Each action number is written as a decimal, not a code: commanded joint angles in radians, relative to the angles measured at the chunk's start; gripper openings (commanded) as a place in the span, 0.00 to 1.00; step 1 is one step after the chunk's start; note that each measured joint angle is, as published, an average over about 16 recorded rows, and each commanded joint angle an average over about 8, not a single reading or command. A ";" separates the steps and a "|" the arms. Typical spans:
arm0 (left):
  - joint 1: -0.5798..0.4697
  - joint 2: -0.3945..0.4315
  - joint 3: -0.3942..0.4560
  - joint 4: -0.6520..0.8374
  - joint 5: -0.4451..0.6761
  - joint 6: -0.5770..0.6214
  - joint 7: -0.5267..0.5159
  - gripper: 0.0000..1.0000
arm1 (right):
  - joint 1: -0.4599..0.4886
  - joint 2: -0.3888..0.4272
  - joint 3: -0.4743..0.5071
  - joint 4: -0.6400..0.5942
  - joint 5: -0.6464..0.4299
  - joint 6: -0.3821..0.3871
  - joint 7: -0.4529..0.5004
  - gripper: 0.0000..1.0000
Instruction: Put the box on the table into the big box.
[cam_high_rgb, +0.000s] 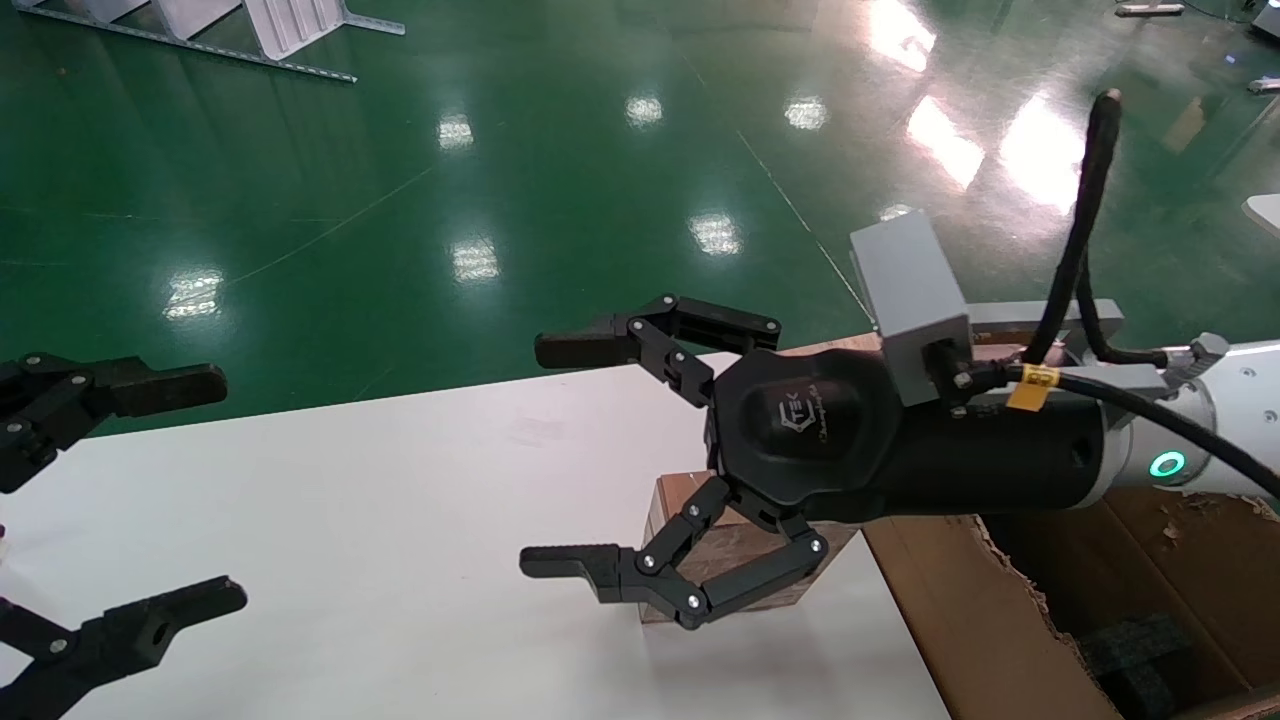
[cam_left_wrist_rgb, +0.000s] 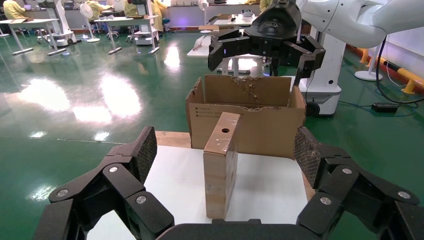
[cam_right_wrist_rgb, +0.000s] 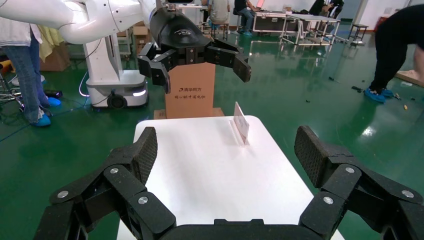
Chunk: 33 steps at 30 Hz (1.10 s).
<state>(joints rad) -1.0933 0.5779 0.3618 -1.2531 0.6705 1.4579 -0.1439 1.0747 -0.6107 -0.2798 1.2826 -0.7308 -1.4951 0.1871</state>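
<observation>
Our right gripper (cam_high_rgb: 560, 460) hangs spread wide above the box (cam_high_rgb: 700, 545), touching nothing; its black housing bears a logo too small for us to read. We see the box upright on the table (cam_high_rgb: 400, 520), just beside the big box (cam_high_rgb: 1000, 620), whose side print is illegible. Our left gripper (cam_high_rgb: 150, 500) is open at the table's far end, over glossy green floor (cam_high_rgb: 400, 200)

The surface (cam_high_rgb: 400, 500) is plain white. The box (cam_left_wrist_rgb: 221, 165) is brown cardboard under glossy clear tape, with a round black hole. The big box (cam_left_wrist_rgb: 260, 125) is brown with small dark print, holding black foam (cam_high_rgb: 1140, 650). Both the left claw (cam_high_rgb: 95, 510) and the right claw (cam_high_rgb: 575, 460) are black. The floor (cam_high_rgb: 400, 180) is shiny green.
</observation>
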 joint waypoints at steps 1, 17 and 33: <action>0.000 0.000 0.000 0.000 0.000 0.000 0.000 1.00 | 0.000 0.000 0.000 0.000 0.000 0.000 0.000 1.00; 0.000 0.000 0.000 0.000 0.000 0.000 0.000 1.00 | 0.003 0.025 -0.012 0.000 -0.055 0.019 0.009 1.00; 0.000 0.000 0.000 0.000 0.000 0.000 0.000 0.00 | -0.001 0.144 -0.043 -0.072 -0.245 0.122 0.077 1.00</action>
<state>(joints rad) -1.0934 0.5779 0.3619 -1.2530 0.6704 1.4580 -0.1438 1.0746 -0.4698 -0.3248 1.2118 -0.9745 -1.3821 0.2580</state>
